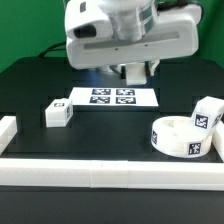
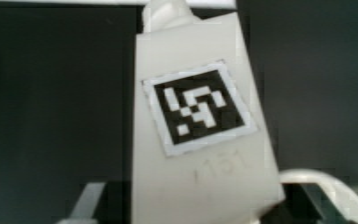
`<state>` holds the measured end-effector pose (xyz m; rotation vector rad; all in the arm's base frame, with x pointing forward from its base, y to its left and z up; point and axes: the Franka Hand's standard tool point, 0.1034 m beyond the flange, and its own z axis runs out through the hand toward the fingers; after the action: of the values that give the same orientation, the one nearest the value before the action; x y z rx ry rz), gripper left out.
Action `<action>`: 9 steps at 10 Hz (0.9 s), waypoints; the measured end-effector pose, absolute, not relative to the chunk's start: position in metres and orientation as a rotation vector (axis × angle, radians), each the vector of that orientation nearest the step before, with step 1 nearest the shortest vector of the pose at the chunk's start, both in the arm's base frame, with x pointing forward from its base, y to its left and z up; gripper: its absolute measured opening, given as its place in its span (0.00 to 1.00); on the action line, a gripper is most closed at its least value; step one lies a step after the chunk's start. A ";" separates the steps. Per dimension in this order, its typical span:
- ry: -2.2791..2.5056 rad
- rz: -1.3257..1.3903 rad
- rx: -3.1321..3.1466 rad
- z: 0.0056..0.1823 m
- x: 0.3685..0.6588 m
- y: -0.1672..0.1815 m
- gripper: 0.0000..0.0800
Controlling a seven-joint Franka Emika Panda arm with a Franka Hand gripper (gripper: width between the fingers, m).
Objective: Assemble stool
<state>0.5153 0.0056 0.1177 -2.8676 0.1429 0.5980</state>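
Black bench (image 1: 30, 85) under a green backdrop (image 1: 25, 25) carries the loose stool parts. My end effector (image 2: 202, 205) is closed narrow on one white leg (image 2: 197, 110), whose tag fills the wrist view. I hold it above the marker board (image 1: 112, 97). The seat (image 1: 180, 137) lies well apart, toward the exterior view's right. A second leg (image 1: 207, 114) sits at its far rim; I cannot tell whether they touch. A third leg (image 1: 57, 113) rests toward the left.

I judge this the carrying step: next I must bring my leg to the seat and line it up with a socket. The sockets I cannot make out. From outside, the grip shows just below my own arm, but up close my fingers are cut off at the frame edge.
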 end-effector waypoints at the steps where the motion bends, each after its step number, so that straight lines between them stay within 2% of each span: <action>1: 0.147 0.537 -2.885 0.123 0.519 0.003 0.41; 5: 0.179 0.144 -2.988 0.118 0.527 -0.005 0.41; 9: 0.344 -0.279 -2.963 0.128 0.544 0.000 0.41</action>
<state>0.5436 0.0001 0.1281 -2.9629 0.3445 -0.2791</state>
